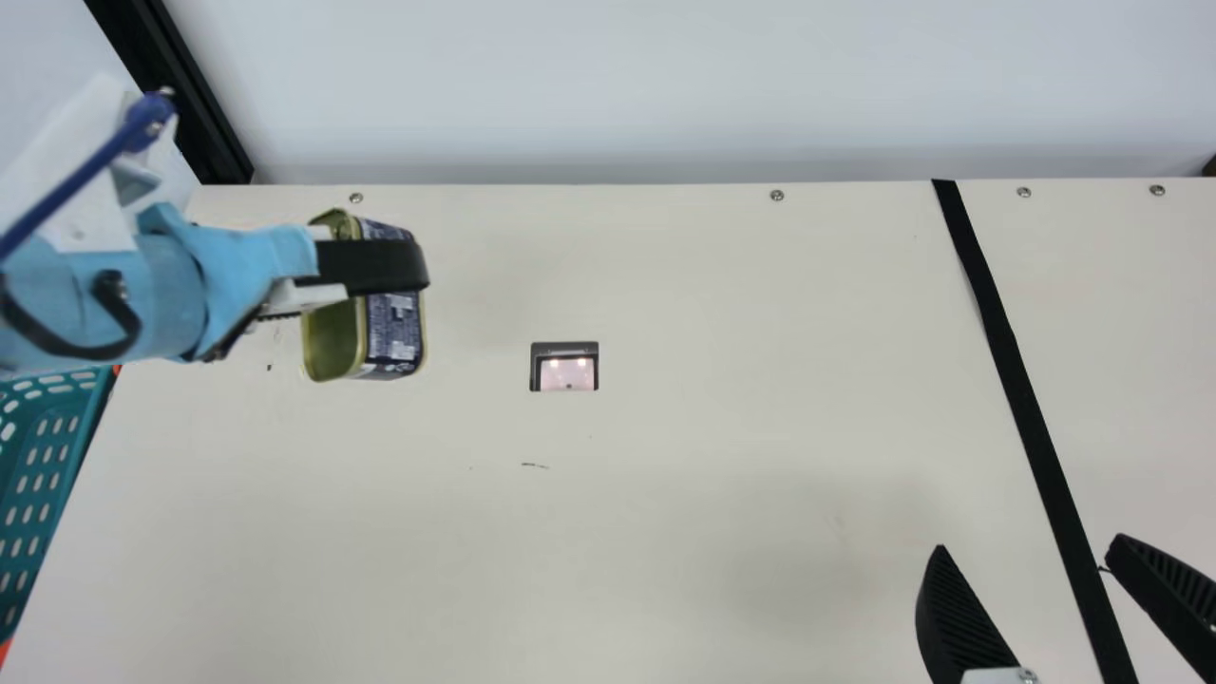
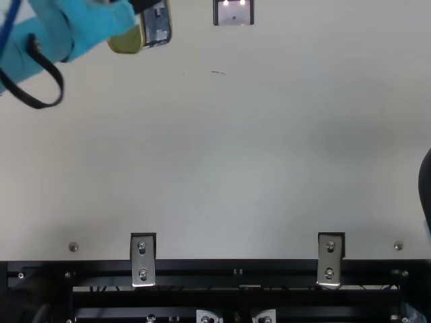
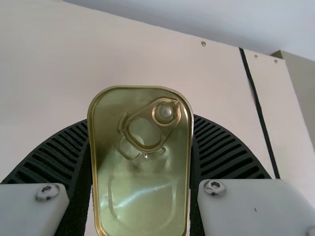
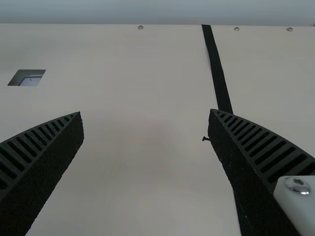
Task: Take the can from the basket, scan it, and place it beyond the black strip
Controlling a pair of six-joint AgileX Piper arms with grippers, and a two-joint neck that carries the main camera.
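My left gripper [image 1: 380,266] holds the can [image 1: 394,332] above the table's left part, left of the scanner window [image 1: 564,367] set in the tabletop. In the left wrist view the can [image 3: 142,187], its ring-pull face toward the camera, is squeezed between both fingers of my left gripper [image 3: 142,142]. The top view catches the can [image 2: 156,27] at its upper edge. My right gripper [image 1: 1026,546] stands open at the lower right, its fingers either side of the black strip [image 1: 1007,361]. The right wrist view has my right gripper [image 4: 146,114] with nothing between its fingers.
The teal basket [image 1: 43,475] stands at the left edge, below my left arm. A pale wall rises behind the table's [image 1: 712,427] far edge, with a black post [image 1: 180,95] at the left. Metal brackets [image 2: 143,259] line the near edge.
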